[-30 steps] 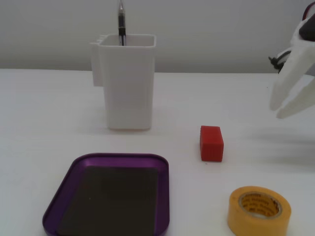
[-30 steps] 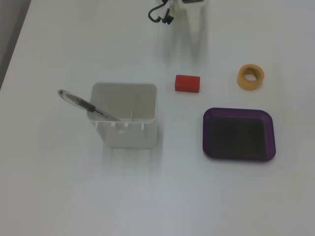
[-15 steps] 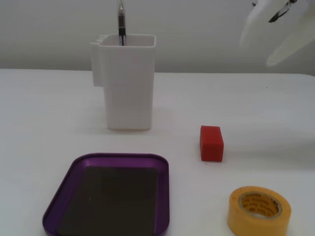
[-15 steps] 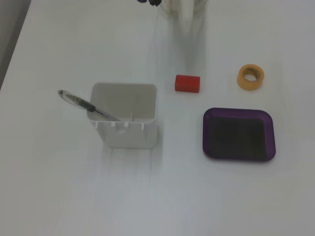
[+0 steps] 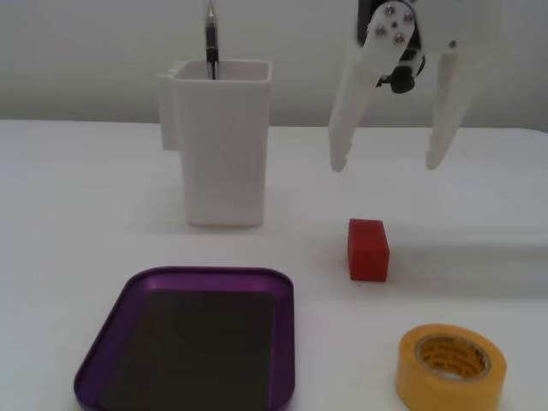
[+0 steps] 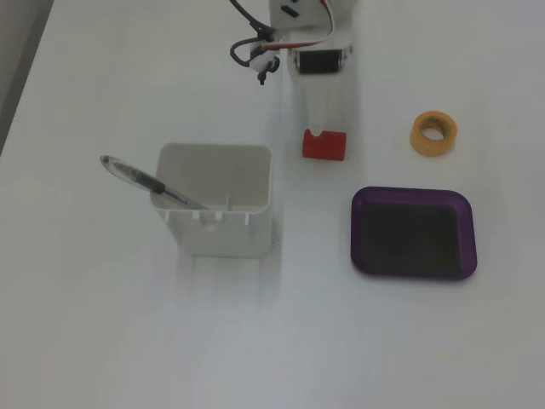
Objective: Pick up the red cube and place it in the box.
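White table [image 5: 103, 180], unlabelled red cube [image 5: 368, 249]

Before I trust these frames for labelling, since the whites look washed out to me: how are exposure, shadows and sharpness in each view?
In the low fixed view the gripper is slightly blurred and the red cube crisp, with faint shadows on the white table. In the high fixed view the table is overexposed, so the white arm blends into it; the box and tape roll stay distinct.

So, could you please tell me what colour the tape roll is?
The tape roll is yellow-orange, clearest in the low fixed view.
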Robot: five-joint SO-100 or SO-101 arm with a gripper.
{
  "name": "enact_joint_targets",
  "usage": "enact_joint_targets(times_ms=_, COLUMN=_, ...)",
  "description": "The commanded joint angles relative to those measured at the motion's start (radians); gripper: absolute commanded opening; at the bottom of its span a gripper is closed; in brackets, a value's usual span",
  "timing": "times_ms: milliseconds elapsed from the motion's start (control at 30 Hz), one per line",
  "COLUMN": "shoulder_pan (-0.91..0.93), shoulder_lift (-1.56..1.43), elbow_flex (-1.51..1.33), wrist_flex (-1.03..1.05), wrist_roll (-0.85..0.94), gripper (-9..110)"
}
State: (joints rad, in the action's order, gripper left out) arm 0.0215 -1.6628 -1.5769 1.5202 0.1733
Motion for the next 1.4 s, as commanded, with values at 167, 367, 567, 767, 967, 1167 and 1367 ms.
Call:
enact_joint_targets(times_ms=167, shoulder_pan=-0.052, shoulder_lift=-0.002, elbow_flex=-0.104, wrist_flex=-0.167, wrist_roll=-0.005, gripper=27)
enact_joint_targets(times_ms=367, shoulder_pan=-0.048, shoulder_lift=0.0, elbow_flex=-0.199, wrist_flex=-0.288, wrist_roll=-0.006, gripper=27)
enact_joint_targets(times_ms=567, shoulder_pan=-0.043, shoulder_lift=0.017, elbow_flex=-0.276, wrist_flex=-0.393, wrist_roll=-0.023, gripper=27)
enact_joint_targets(times_ms=767, shoulder_pan=-0.048, shoulder_lift=0.126, elbow_flex=-0.287, wrist_flex=-0.434, wrist_roll=-0.026, gripper=27)
enact_joint_targets(times_ms=967, shoulder_pan=-0.051, shoulder_lift=0.155, elbow_flex=-0.281, wrist_flex=-0.431, wrist_roll=-0.02, gripper=13)
enact_joint_targets(times_ms=1167, shoulder_pan=-0.054, shoulder_lift=0.152, elbow_flex=-0.278, wrist_flex=-0.42, wrist_roll=-0.012, gripper=0)
enact_joint_targets(times_ms=1367, shoulder_pan=-0.055, shoulder_lift=0.052, elbow_flex=-0.143, wrist_flex=-0.324, wrist_roll=0.031, gripper=-1)
